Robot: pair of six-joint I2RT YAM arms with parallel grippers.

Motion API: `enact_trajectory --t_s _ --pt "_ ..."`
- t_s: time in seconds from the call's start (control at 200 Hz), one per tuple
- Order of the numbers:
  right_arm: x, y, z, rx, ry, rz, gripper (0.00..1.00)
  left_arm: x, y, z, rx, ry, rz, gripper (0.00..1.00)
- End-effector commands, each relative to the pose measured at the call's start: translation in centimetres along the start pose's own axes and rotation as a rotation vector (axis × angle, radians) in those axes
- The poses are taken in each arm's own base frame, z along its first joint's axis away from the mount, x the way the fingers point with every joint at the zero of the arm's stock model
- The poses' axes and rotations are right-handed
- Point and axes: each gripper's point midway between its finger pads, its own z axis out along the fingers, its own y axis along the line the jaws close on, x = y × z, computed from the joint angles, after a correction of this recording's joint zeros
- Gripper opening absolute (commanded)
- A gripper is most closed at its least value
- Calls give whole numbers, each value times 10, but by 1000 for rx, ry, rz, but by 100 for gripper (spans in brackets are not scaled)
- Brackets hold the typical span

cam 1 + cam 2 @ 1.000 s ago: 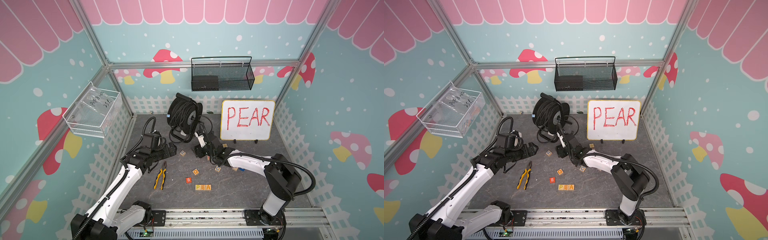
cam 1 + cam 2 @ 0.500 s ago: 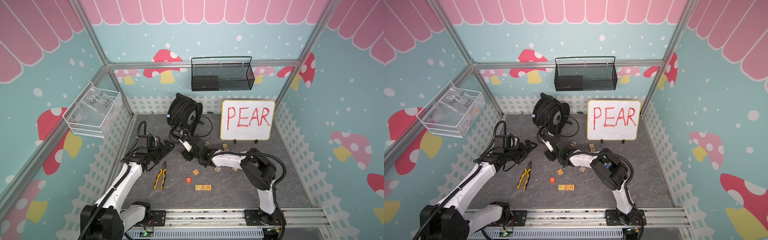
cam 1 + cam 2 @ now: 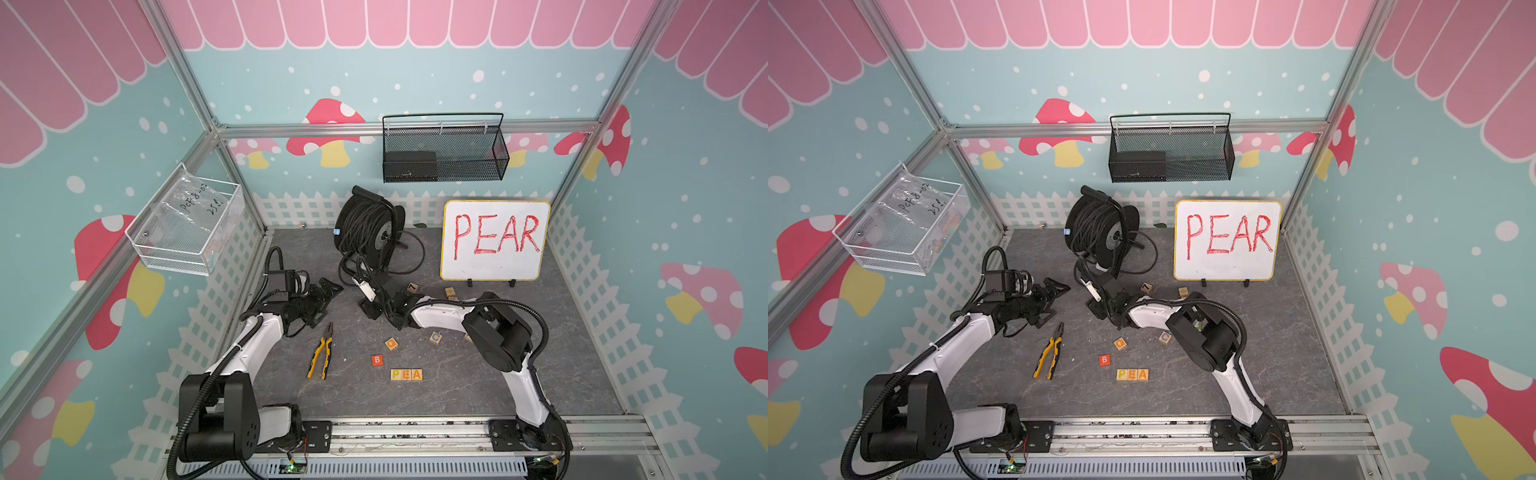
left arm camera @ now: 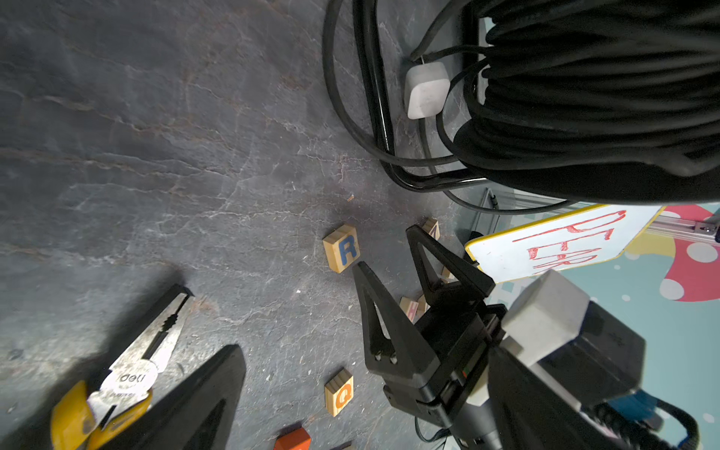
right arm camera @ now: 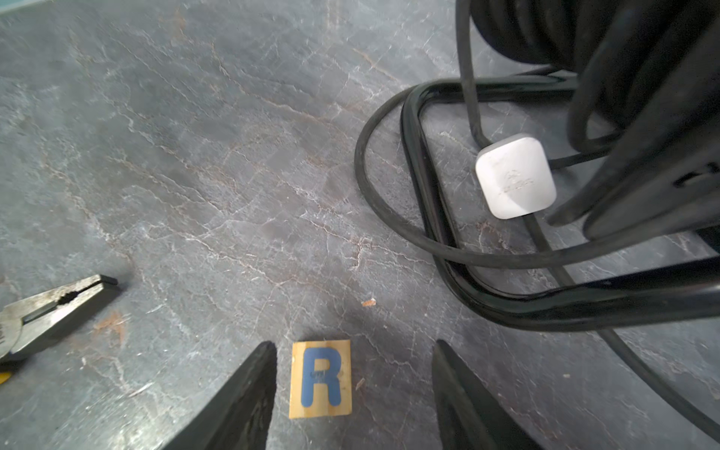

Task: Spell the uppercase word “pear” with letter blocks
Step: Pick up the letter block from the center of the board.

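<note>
Clock: 12 o'clock is the back wall, 6 o'clock the robot's rail.
Row so far: the P block (image 3: 396,374), E block (image 3: 406,374) and A block (image 3: 417,374) stand touching side by side, reading P-E-A, at 6 o'clock on the slate table (image 3: 540,374).
R block (image 5: 320,378): flat on bare table, blue letter up, about 11 o'clock from the row and well apart from it, near the cable reel (image 3: 368,228).
Right gripper (image 5: 354,345): low over the R block, jaws spread with one finger on either side. The block sits nearer one finger with a sliver of table between them, so it is not pinched.
Left gripper (image 3: 331,286): at 10 o'clock on the table, jaws spread wide, nothing between them.
White plug (image 5: 514,175): lies inside the reel's foot, beyond the R block.
Pliers (image 3: 322,353): 9 o'clock from the row, well apart.
Red B cube (image 3: 377,360): 10 o'clock from the P block, near but not touching.
Q block (image 3: 391,343): 11 o'clock from the row, beyond the red cube.
Whiteboard (image 3: 494,241): upright at 1 o'clock, reading PEAR.
</note>
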Motion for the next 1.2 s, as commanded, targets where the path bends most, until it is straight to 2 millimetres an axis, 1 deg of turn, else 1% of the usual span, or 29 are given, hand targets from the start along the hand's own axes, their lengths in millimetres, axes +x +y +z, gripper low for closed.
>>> enact_trajectory --t_s 0.0,0.17,0.295,0.656,0.761,0.906,1.011,1.191 --pt "13 8 8 -9 74 -21 63 -3 -4 -1 44 -3 -8 99" --pt "13 13 10 -16 127 -37 62 -4 -4 -3 64 2 -24 99" --pt "22 15 15 -17 198 -57 62 -4 -3 -3 74 4 -35 99" --pt "33 8 18 64 308 -103 59 -4 -6 -5 95 4 -39 99" --pt "36 11 18 65 320 -108 58 -3 -6 -5 97 6 -41 99" --pt "39 14 20 55 330 -105 55 -3 -6 -6 100 3 -40 99" --pt "40 17 23 41 336 -100 51 -4 -6 -6 101 0 -40 99" --pt "38 15 23 54 339 -93 44 -4 -5 -6 102 -1 -44 99"
